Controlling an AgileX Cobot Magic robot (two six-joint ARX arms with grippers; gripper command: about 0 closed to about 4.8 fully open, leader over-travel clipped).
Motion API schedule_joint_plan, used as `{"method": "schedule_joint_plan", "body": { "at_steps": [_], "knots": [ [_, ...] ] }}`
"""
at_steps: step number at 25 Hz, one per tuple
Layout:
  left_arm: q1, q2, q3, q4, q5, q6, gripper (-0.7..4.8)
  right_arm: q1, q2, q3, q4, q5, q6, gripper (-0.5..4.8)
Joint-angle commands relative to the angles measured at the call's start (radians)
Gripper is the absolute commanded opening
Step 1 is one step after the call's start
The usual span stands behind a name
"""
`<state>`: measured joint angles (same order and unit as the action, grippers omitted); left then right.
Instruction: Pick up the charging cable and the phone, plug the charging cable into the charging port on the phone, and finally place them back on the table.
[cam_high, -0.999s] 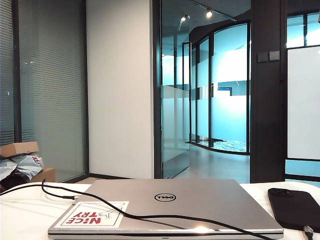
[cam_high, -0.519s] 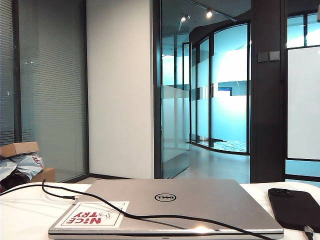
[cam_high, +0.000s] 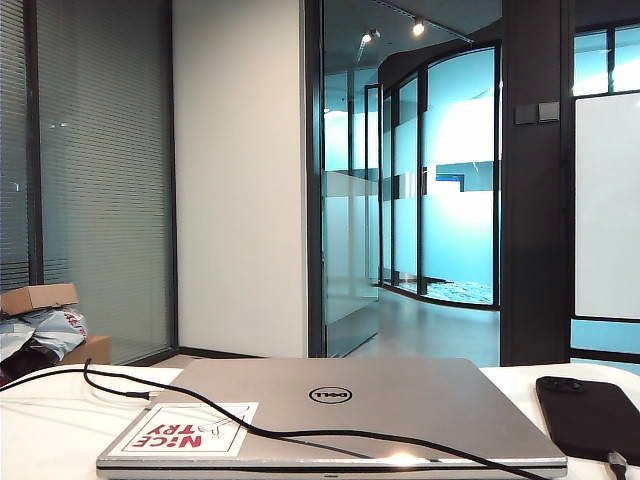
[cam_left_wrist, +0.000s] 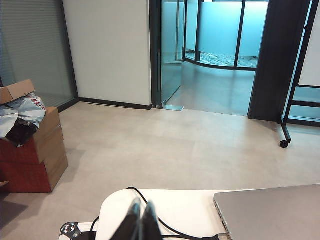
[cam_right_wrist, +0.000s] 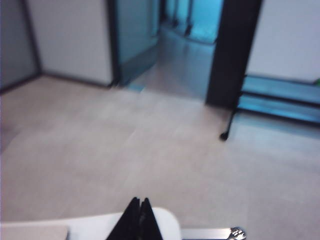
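**Both tools clenched and empty, cable draped over the laptop**

Going left to right across the exterior view: the charging cable (cam_high: 190, 397) starts at the far left of the desk (cam_high: 50, 430), loops near the laptop's left corner, then runs across the lid of the silver laptop (cam_high: 340, 410) and its red sticker (cam_high: 185, 428) toward the lower right. There it ends at a small plug (cam_high: 616, 461) lying just beside the lower end of the phone (cam_high: 592, 412), a black slab flat on the desk at the right edge. Whether the plug sits in the charging port cannot be told; that corner is cut off by the frame.

Risks, as a judgement: the cord lies slack over the laptop, so lifting it could drag it against the lid's edge or tug the phone. The phone lies flat and thin, so a grasp could slip. The tiny port demands exact alignment.

Neither arm shows in the exterior view. In the left wrist view the left tool (cam_left_wrist: 140, 220) is clenched on nothing, pointing level over the desk's far-left corner with the cable curling beneath. In the blurred right wrist view the right tool (cam_right_wrist: 138, 219) is likewise clenched and empty, pointing level past the desk's edge toward the floor.
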<state>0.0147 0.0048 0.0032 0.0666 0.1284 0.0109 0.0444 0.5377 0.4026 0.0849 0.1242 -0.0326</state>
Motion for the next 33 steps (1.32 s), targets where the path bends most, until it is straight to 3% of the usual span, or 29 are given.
{"method": "schedule_joint_plan", "body": {
  "at_steps": [1,16,27,33],
  "knots": [
    [-0.001,0.001,0.0,0.01,0.002,0.008,-0.05,0.002,-0.111,-0.095,0.04,0.034,0.002,-0.04],
    [-0.001,0.001,0.0,0.01,0.002,0.008,-0.05,0.003,-0.541,-0.371,0.041,-0.018,0.004,-0.05],
    [-0.001,0.001,0.0,0.01,0.002,0.008,-0.05,-0.013,-0.538,-0.402,0.02,-0.025,0.003,-0.05],
    [-0.001,0.001,0.0,0.01,0.002,0.008,-0.05,-0.027,-0.538,-0.402,0.019,-0.078,0.003,-0.05]
  ]
}}
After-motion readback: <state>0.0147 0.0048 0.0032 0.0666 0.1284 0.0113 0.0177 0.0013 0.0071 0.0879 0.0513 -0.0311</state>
